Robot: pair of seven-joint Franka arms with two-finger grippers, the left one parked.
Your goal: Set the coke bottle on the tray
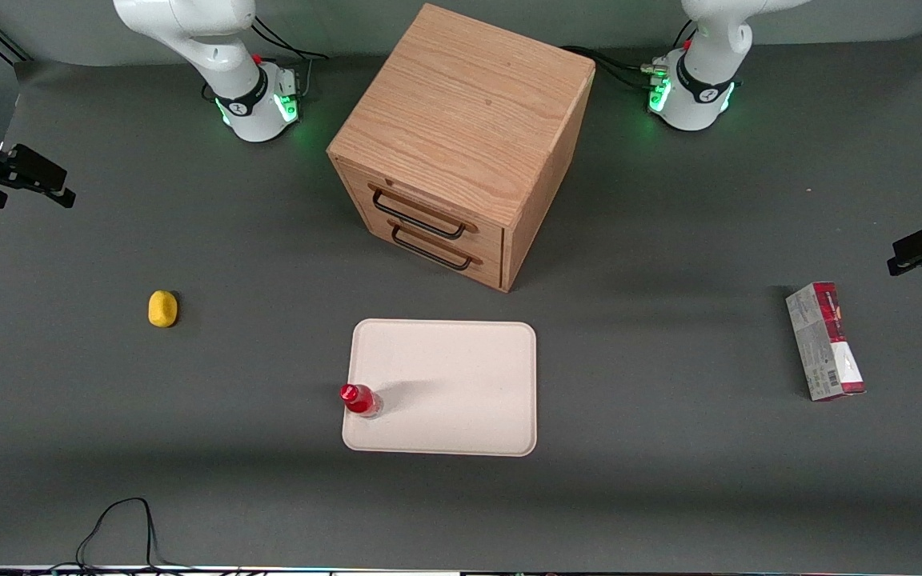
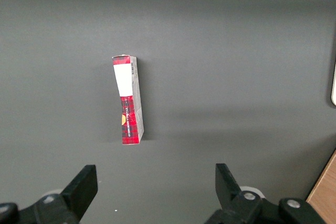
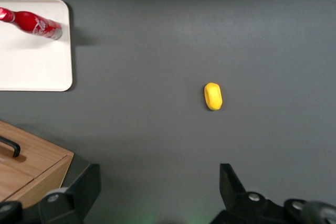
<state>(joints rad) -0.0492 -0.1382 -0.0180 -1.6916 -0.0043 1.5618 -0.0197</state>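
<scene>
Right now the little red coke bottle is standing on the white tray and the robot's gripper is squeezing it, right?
Not quite. The coke bottle does stand on the tray, near its edge, but the gripper isn't squeezing it. The right wrist view shows the gripper open and holding nothing, up over bare table nearer the yellow lemon, well apart from the bottle.

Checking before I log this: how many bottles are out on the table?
1. The coke bottle stands upright on the tray, at its edge toward the working arm's end. The gripper hangs open, away from it, above bare table.
</scene>
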